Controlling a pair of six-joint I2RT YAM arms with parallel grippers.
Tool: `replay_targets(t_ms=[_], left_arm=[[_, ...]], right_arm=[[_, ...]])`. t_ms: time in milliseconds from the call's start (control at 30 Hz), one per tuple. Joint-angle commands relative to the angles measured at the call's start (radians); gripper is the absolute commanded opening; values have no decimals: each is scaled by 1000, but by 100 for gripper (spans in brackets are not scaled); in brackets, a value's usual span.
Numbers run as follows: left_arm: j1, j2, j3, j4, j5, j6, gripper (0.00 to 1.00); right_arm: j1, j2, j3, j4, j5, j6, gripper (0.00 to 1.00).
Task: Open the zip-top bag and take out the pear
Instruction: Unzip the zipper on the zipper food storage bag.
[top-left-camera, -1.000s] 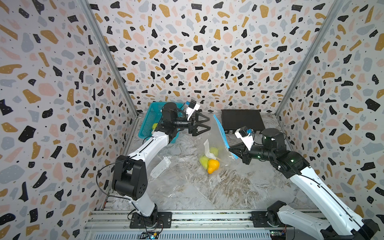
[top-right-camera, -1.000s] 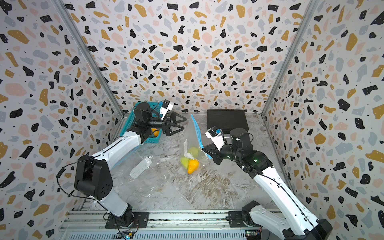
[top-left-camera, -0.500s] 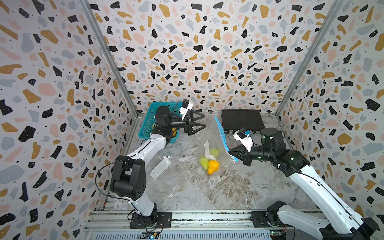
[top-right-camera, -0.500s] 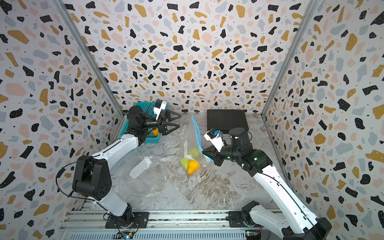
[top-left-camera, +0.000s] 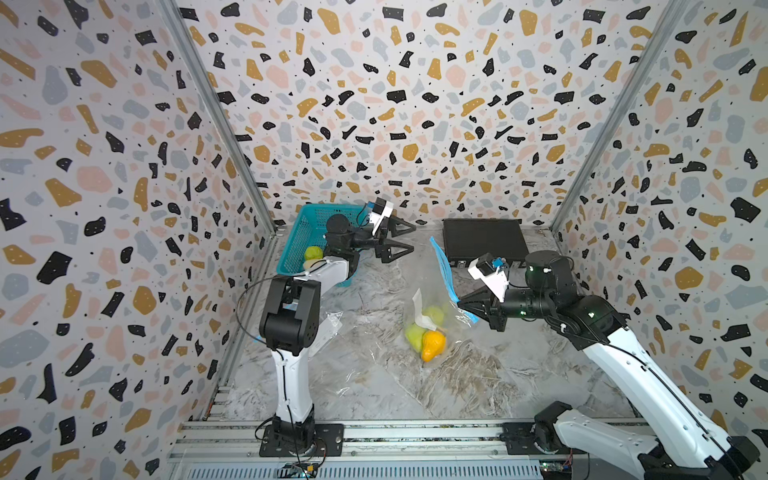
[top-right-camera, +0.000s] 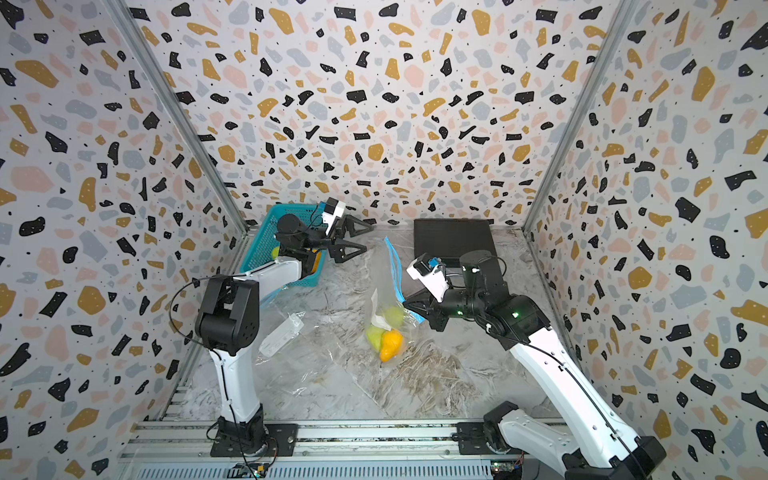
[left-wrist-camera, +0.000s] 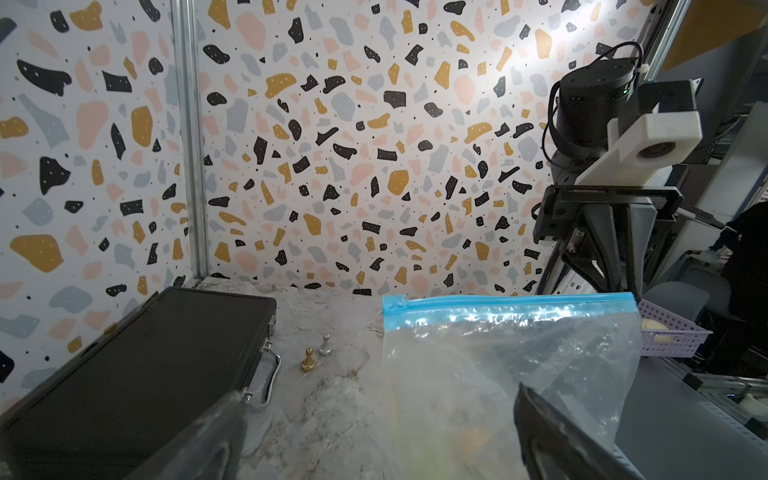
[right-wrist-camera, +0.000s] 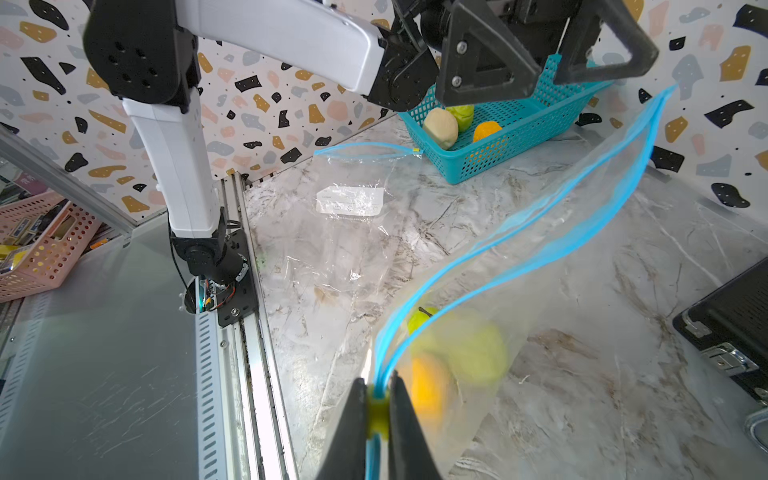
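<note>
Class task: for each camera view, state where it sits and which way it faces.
Top views: high behind the arm bases, looking down at the table; both whole arms show.
Left wrist: on the left arm, facing the black case and the right gripper; own open fingers show.
Right wrist: on the right arm, facing the left gripper and teal basket; own fingers pinch the zip-top bag.
Shared: every view shows that bag.

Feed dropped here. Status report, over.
Left gripper open, empty, near teal basket. Right gripper shut on zip-top bag at its slider; mouth parted. Pears inside. Nothing blocking.
</note>
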Motion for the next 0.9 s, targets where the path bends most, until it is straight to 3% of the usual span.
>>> replay_targets(t_ms=[0, 567, 633, 767, 800, 867], left_arm=[[-12, 2, 50, 117, 33, -52, 99], [-92, 31, 85, 119, 98, -99, 98], [-97, 40, 105, 126, 118, -127, 88], [-96, 55, 121, 225, 136, -230, 12], [-96, 57, 122, 230, 135, -242, 0], [-93, 56, 121, 231, 134, -259, 0]], right_arm=[[0, 12, 36, -25, -22, -23, 9], [0, 22, 39, -33, -21, -30, 9], [0, 19, 40, -33, -21, -30, 9], [0, 13, 42, -33, -10, -30, 8], [0, 10, 41, -33, -8, -30, 8], [0, 8, 40, -36, 0, -30, 8]])
